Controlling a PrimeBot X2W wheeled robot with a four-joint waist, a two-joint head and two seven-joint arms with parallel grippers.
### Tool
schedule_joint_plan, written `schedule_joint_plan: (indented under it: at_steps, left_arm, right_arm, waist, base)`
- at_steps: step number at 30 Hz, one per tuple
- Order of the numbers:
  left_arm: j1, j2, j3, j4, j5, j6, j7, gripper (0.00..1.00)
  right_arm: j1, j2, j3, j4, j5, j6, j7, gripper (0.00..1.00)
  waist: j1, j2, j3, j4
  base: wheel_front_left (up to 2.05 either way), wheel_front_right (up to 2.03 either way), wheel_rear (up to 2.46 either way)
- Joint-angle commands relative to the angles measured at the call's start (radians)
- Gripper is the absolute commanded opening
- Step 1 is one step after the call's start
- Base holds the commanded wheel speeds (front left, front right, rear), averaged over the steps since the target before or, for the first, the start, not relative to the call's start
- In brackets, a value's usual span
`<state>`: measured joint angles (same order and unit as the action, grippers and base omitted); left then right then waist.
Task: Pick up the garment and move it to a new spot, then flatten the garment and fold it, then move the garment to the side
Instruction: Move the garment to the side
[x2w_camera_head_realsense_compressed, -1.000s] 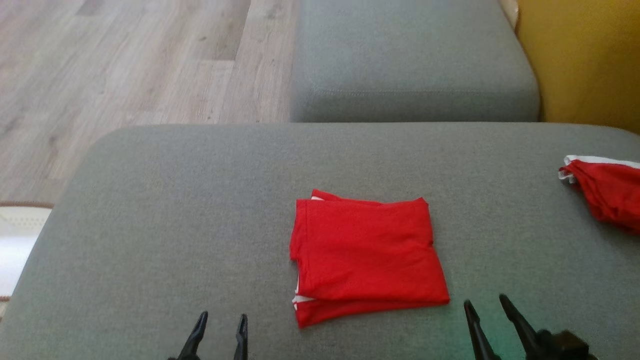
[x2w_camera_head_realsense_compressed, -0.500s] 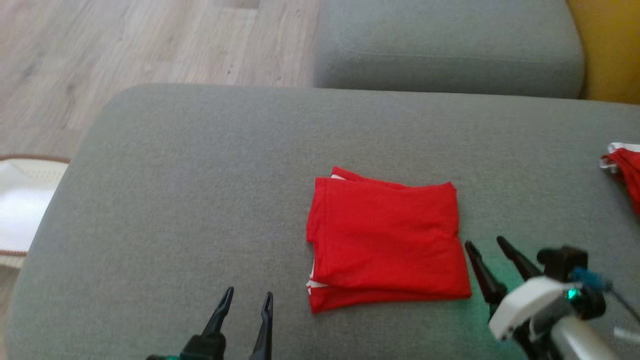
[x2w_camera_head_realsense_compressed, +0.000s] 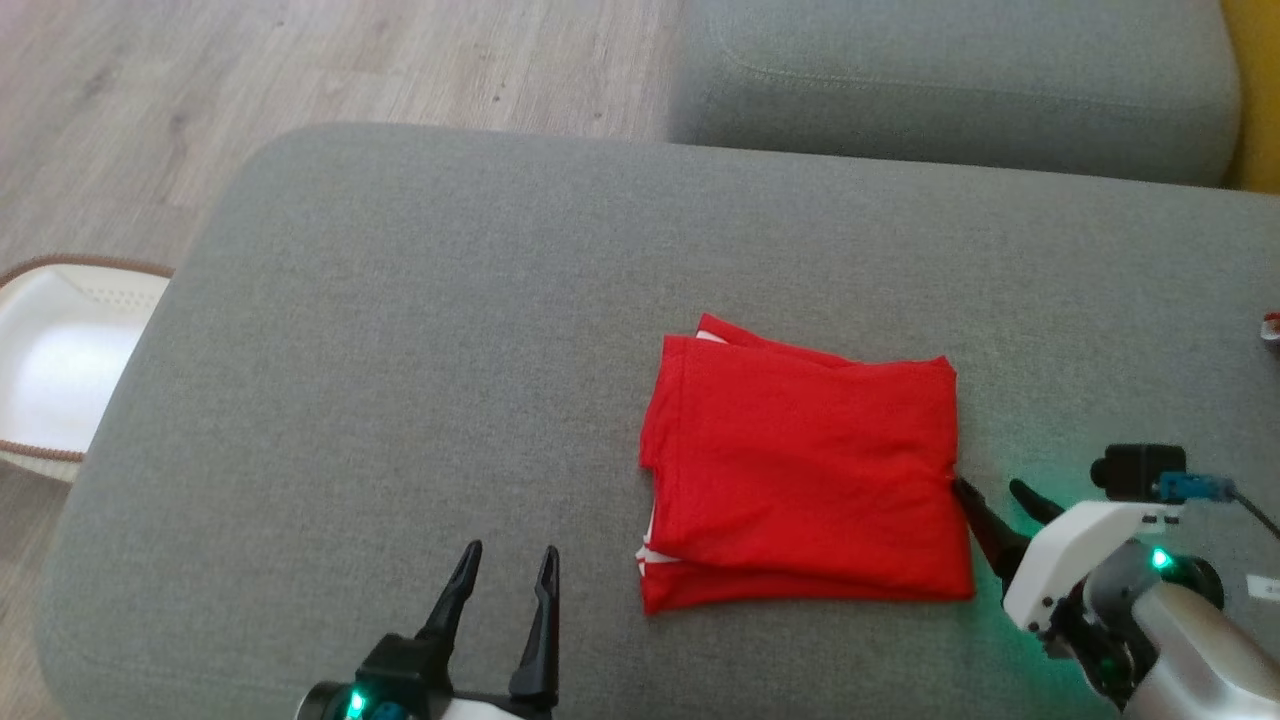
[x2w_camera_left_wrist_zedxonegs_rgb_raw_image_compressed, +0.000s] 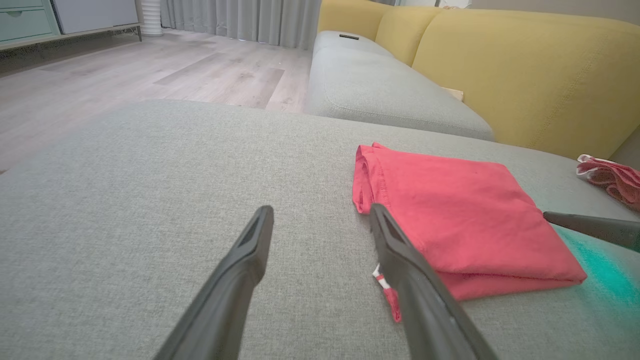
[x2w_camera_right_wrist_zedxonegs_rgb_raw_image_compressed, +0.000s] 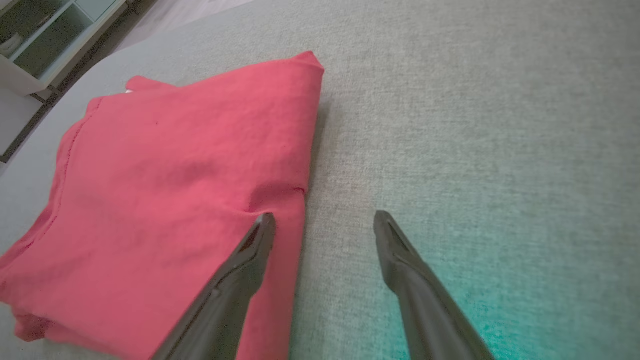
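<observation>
Folded garment (x2w_camera_head_realsense_compressed: 805, 470) lies flat on cushion (x2w_camera_head_realsense_compressed: 400, 350) just L of my R gripper (x2w_camera_head_realsense_compressed: 987, 485), its edge at my inner finger, near-square; L gripper (x2w_camera_head_realsense_compressed: 510, 548) farther off; both wide open, empty.

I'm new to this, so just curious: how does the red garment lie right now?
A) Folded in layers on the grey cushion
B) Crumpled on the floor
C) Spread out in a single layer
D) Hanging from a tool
A: the garment lies folded on the cushion, with stacked layer edges showing along its near side.
</observation>
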<state>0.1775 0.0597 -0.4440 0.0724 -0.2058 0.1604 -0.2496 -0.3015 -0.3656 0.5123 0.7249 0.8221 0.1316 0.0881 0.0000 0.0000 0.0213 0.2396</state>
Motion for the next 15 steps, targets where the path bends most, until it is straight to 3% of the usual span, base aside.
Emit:
schedule_joint_plan:
  at_steps: [1, 11, 12, 15]
  left_arm:
    - [-0.048, -0.009, 0.018, -0.030, -0.003, 0.007, -0.012, 1.00]
    - [-0.092, -0.009, -0.026, -0.030, 0.003, 0.022, -0.012, 1.00]
    - [-0.093, -0.009, -0.029, -0.031, 0.005, 0.025, -0.012, 1.00]
    - [-0.097, -0.009, -0.035, -0.031, 0.008, 0.033, -0.012, 1.00]
  right_arm:
    - [-0.048, -0.021, 0.013, -0.011, 0.010, -0.001, -0.019, 1.00]
    - [-0.133, 0.010, 0.088, 0.083, 0.078, -0.001, -0.014, 0.97]
    - [-0.133, 0.012, 0.100, 0.087, 0.089, -0.001, -0.001, 0.67]
    - [-0.128, 0.008, 0.134, 0.086, 0.122, -0.001, 0.031, 0.00]
  waist:
    - [0.0000, 0.0000, 0.006, 0.001]
    - [0.0000, 0.0000, 0.056, 0.013]
    - [0.0000, 0.0000, 0.059, 0.014]
    - [0.0000, 0.0000, 0.063, 0.015]
  base:
    - [0.00, 0.00, 0.00]
    - [0.00, 0.00, 0.00]
    - [0.00, 0.00, 0.00]
    - [0.00, 0.00, 0.00]
